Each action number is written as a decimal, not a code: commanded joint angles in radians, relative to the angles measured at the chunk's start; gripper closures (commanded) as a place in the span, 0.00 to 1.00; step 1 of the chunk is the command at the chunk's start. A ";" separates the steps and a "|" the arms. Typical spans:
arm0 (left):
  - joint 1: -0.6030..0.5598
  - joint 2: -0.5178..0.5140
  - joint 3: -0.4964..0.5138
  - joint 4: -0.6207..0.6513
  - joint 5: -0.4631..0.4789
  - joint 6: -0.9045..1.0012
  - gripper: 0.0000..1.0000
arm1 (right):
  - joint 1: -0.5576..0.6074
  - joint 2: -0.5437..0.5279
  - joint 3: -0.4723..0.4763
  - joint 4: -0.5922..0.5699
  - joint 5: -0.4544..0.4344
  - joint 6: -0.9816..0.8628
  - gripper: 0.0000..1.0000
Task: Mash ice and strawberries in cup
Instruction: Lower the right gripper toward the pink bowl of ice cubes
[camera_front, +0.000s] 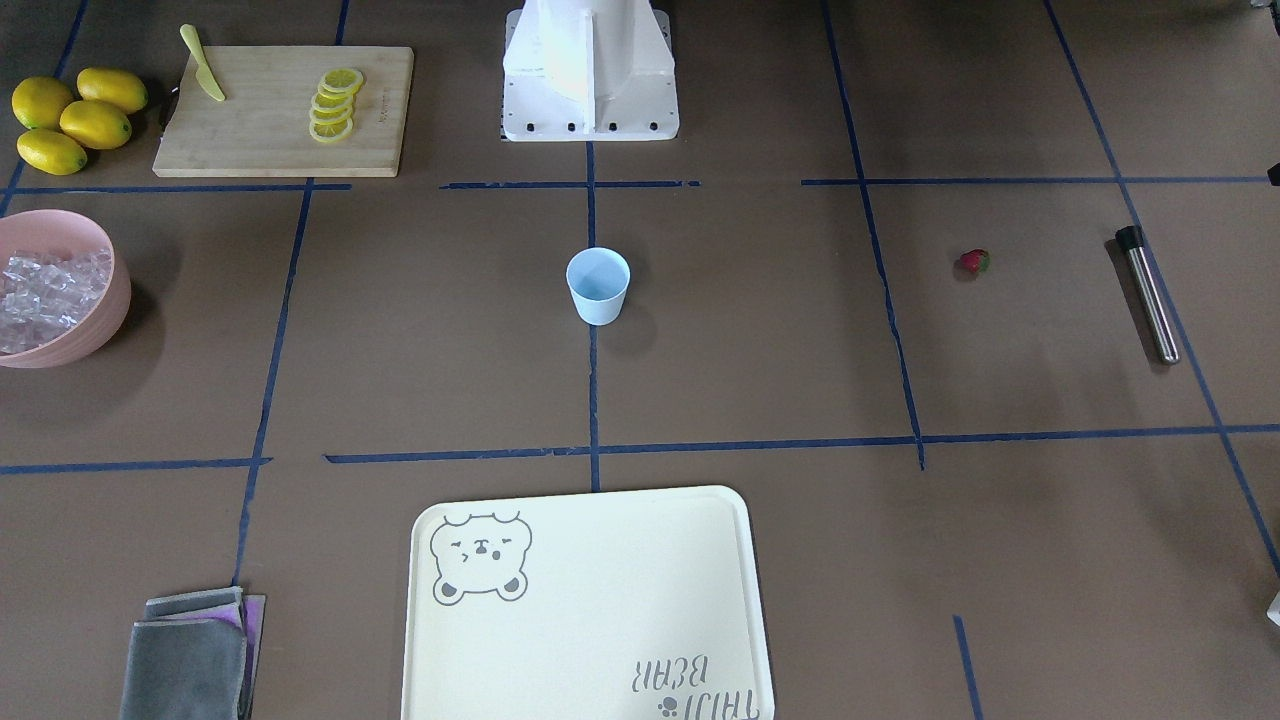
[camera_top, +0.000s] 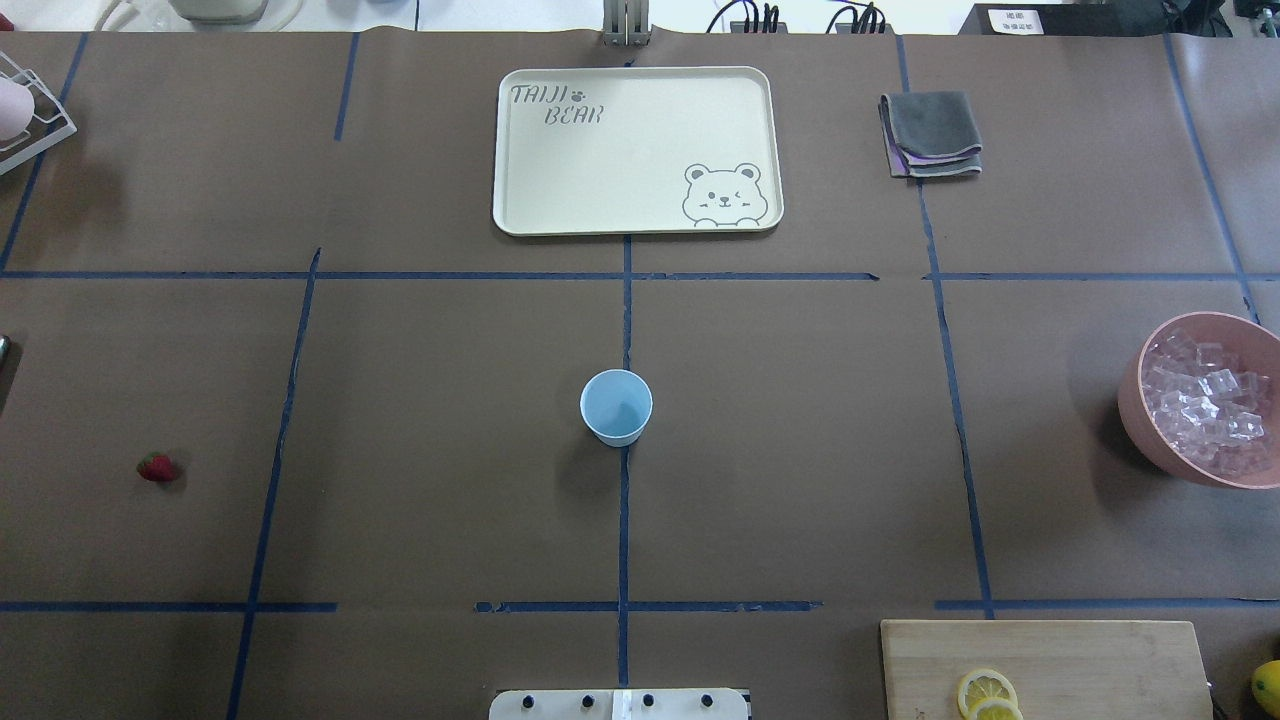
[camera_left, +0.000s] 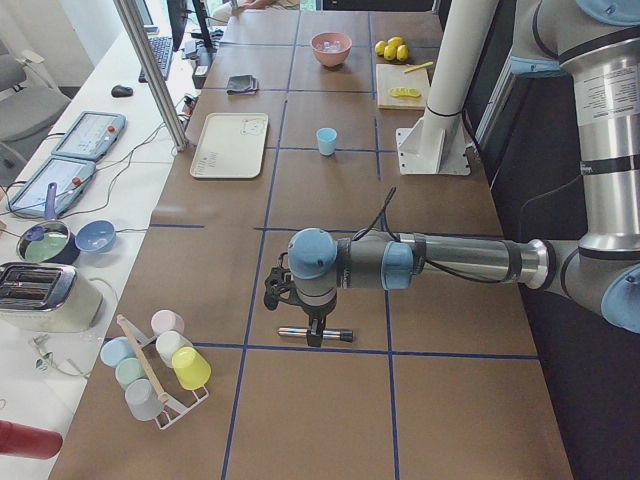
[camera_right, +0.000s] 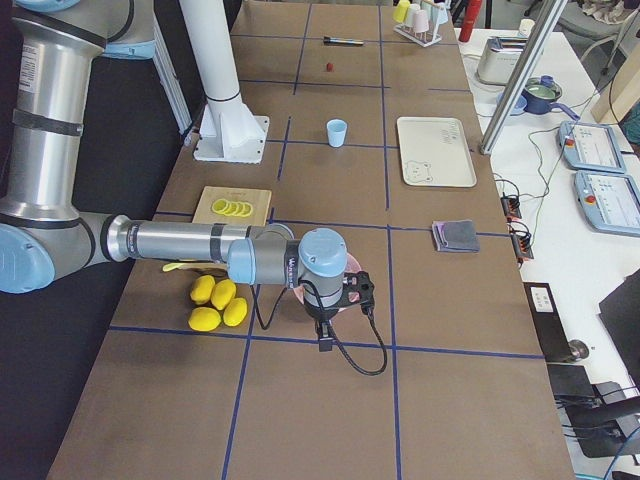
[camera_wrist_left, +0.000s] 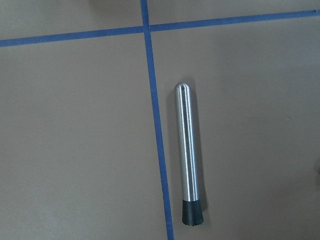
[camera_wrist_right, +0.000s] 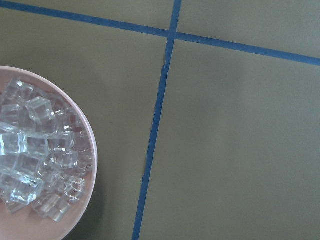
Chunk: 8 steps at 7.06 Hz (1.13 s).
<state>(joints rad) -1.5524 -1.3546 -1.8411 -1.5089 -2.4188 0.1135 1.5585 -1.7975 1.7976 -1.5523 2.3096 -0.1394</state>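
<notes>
Cup (camera_front: 598, 285) upright at table centre. Strawberry (camera_front: 973, 262) well apart on robot's left, near steel muddler (camera_front: 1147, 293). Ice (camera_front: 45, 290) heaped in pink bowl (camera_front: 112, 310), far right. Left gripper (camera_left: 313, 328) above muddler, right gripper (camera_right: 324, 338) by bowl. Cannot tell how either gripper's fingers stand.

The cream tray (camera_top: 620, 170) reads "TAIJI BEAR" in one corner, a bear drawing opposite.

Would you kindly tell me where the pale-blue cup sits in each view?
Front-facing: cup centre, on the tape line.
Overhead: cup centre.
Exterior left: cup upper middle.
Exterior right: cup upper middle.
Left wrist: not in it.
Right wrist: not in it.
Landmark: the bear tray.
</notes>
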 joint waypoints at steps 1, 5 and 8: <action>0.000 0.014 -0.007 -0.011 0.003 0.005 0.00 | 0.000 -0.002 -0.003 0.000 0.001 -0.002 0.00; 0.002 0.002 -0.014 -0.013 -0.002 -0.006 0.00 | 0.000 0.003 -0.003 0.000 0.037 -0.003 0.00; 0.000 0.011 -0.015 -0.016 -0.009 -0.003 0.00 | 0.000 0.003 -0.004 0.001 0.062 -0.005 0.00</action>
<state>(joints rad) -1.5517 -1.3476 -1.8526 -1.5235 -2.4262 0.1089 1.5585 -1.7948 1.7930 -1.5520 2.3578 -0.1431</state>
